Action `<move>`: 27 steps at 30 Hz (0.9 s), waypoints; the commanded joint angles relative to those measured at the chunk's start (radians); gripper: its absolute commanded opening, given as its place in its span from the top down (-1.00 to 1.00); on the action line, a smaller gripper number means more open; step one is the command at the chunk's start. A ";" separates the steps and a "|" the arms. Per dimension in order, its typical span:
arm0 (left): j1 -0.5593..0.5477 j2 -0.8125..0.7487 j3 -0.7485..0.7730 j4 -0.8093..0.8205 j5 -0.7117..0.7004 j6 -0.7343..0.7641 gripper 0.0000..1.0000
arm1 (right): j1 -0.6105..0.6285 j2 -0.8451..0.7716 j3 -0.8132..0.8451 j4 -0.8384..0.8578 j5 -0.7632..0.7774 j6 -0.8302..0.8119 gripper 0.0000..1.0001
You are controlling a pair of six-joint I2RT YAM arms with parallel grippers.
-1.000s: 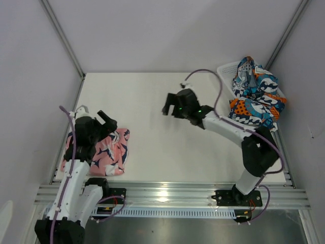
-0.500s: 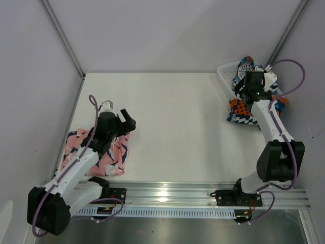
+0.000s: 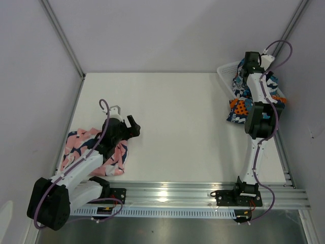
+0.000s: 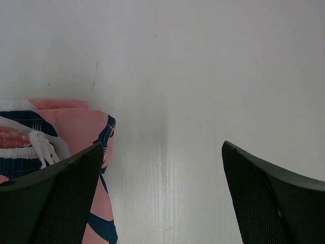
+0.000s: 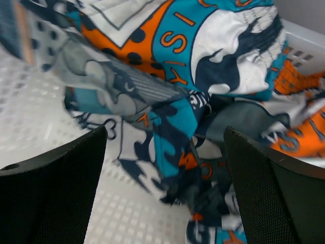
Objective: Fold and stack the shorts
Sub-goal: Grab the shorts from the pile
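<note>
The pink shorts (image 3: 78,142) with navy-and-white shapes lie folded at the table's near left, partly under my left arm. My left gripper (image 3: 133,127) sits just right of their edge, open and empty over bare table. In the left wrist view the pink shorts (image 4: 76,127) show beside the left finger, with the gripper (image 4: 162,152) open. The patterned shorts (image 3: 241,104) in blue, teal, orange and white spill out of the basket at the back right. My right gripper (image 3: 250,60) hovers over them, open; in the right wrist view the crumpled fabric (image 5: 203,76) fills the space ahead of its open jaws (image 5: 165,137).
The white mesh basket (image 3: 226,70) stands in the back right corner against the wall; its floor (image 5: 30,122) shows under the fabric. Grey walls close off the table at the back and both sides. A metal rail (image 3: 167,193) runs along the near edge.
My right arm swung from the table's middle out to the basket at the back right. My left arm dropped and reached right, past the pink shorts' edge. Both grippers stayed open.
</note>
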 commanded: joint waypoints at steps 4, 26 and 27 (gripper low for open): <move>-0.019 0.026 -0.014 0.114 0.006 0.057 -0.98 | -0.075 0.145 0.162 -0.021 -0.061 -0.076 -0.92; -0.057 0.185 0.047 0.111 -0.077 0.103 -0.98 | -0.127 0.128 0.164 0.187 -0.096 -0.169 1.00; -0.060 0.191 0.049 0.112 -0.077 0.104 -0.98 | -0.126 0.108 0.159 0.193 -0.102 -0.172 1.00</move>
